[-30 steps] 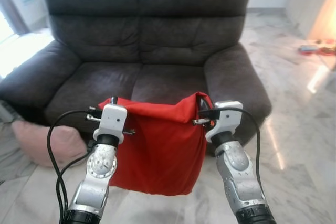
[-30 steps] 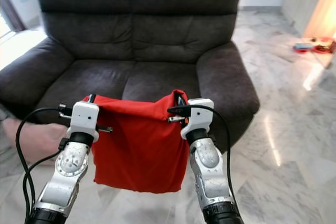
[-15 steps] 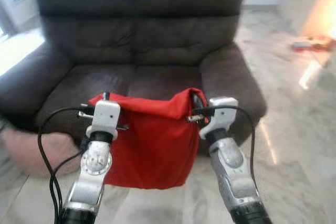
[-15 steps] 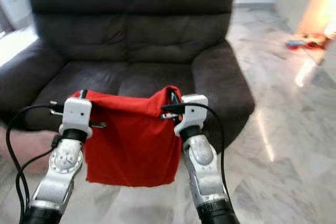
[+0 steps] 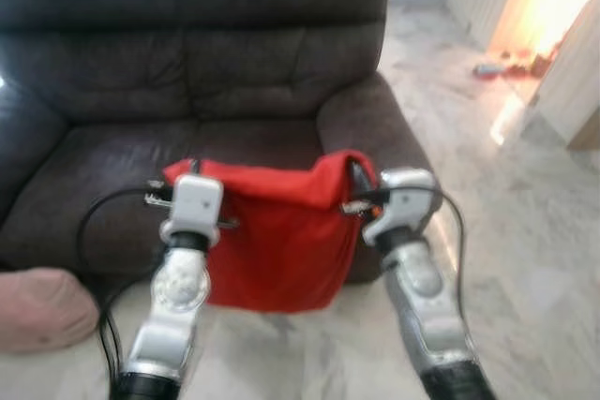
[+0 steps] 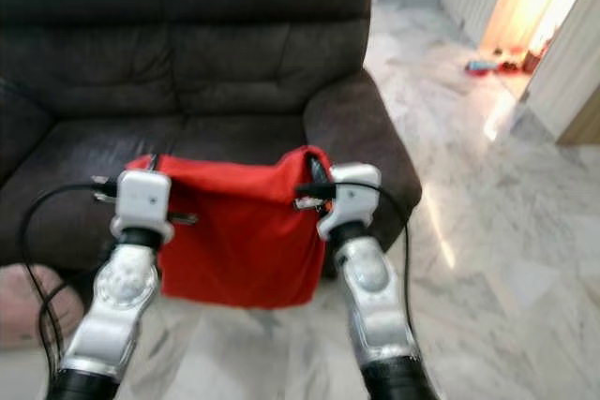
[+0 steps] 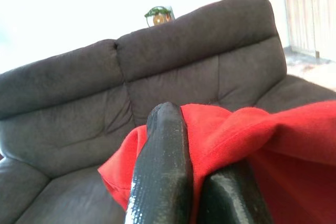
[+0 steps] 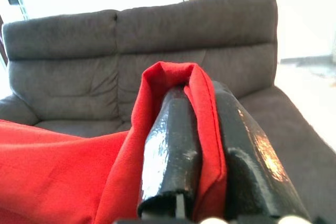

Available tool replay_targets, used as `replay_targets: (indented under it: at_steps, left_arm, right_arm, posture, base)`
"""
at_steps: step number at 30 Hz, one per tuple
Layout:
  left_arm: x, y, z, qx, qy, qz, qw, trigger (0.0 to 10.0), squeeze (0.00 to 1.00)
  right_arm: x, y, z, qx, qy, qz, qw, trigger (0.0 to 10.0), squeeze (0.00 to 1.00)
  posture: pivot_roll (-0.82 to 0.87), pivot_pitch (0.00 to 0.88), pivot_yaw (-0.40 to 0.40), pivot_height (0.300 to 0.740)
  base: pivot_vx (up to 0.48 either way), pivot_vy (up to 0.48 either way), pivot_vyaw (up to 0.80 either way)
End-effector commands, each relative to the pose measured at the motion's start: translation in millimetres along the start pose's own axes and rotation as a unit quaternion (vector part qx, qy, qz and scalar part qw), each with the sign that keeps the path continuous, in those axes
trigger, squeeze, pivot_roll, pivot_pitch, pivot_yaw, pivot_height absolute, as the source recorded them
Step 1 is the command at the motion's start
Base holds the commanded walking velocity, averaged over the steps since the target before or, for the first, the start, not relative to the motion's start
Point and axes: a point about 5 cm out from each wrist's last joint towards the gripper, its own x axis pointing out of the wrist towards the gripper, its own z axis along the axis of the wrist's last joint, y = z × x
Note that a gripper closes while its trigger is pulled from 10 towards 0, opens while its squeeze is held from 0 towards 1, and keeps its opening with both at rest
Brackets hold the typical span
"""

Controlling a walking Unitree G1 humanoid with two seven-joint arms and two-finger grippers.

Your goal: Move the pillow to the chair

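Note:
A red pillow (image 5: 277,241) hangs limp in front of me, held up by its two top corners over the floor by the front of a dark grey two-seat sofa (image 5: 234,72). My left gripper (image 5: 190,171) is shut on the pillow's left corner; red cloth is pinched between its black fingers (image 7: 163,177). At the pillow's right corner my right gripper (image 5: 355,171) is shut, with a fold of red cloth squeezed between its fingers (image 8: 170,150). The pillow's lower edge hangs above the marble floor, in front of the sofa's seat.
A pink cushion (image 5: 42,306) lies on the floor at the lower left, beside the sofa. Pale marble floor (image 5: 525,231) stretches away to the right. Small coloured items (image 5: 511,63) lie far off by a bright doorway, next to a wooden panel (image 5: 577,72).
The whole view has swung to the right, so the sofa now sits further left in the picture. Both grippers still hold the pillow the same way.

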Motion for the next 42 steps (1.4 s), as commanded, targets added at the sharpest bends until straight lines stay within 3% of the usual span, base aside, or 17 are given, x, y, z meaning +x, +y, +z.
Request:
replay_targets:
  at_steps: [1, 11, 42]
  left_arm:
    - [7.1, 11.7, 22.5, 0.01, -0.056, 0.025, 0.998, 10.0, 0.0]
    - [12.6, 16.4, 34.2, 0.01, -0.076, 0.034, 0.996, 10.0, 0.0]
    - [28.4, 30.3, 76.1, 0.015, -0.138, 0.045, 0.989, 10.0, 0.0]
  right_arm:
    - [8.1, 14.0, 18.4, -0.001, -0.043, 0.031, 0.999, 10.0, 0.0]
    - [8.1, 23.6, 23.6, -0.01, -0.057, 0.064, 0.996, 10.0, 0.0]
    - [23.3, 25.0, 66.5, 0.003, -0.127, 0.057, 0.99, 10.0, 0.0]
  posture:
    - [0.03, 0.0, -0.001, 0.74]
    - [0.03, 0.0, -0.003, 0.74]
    - [0.03, 0.0, -0.002, 0.74]
  base:
    - [0.262, 0.0, 0.0]
    - [0.259, 0.0, 0.61]
    - [0.264, 0.0, 0.0]
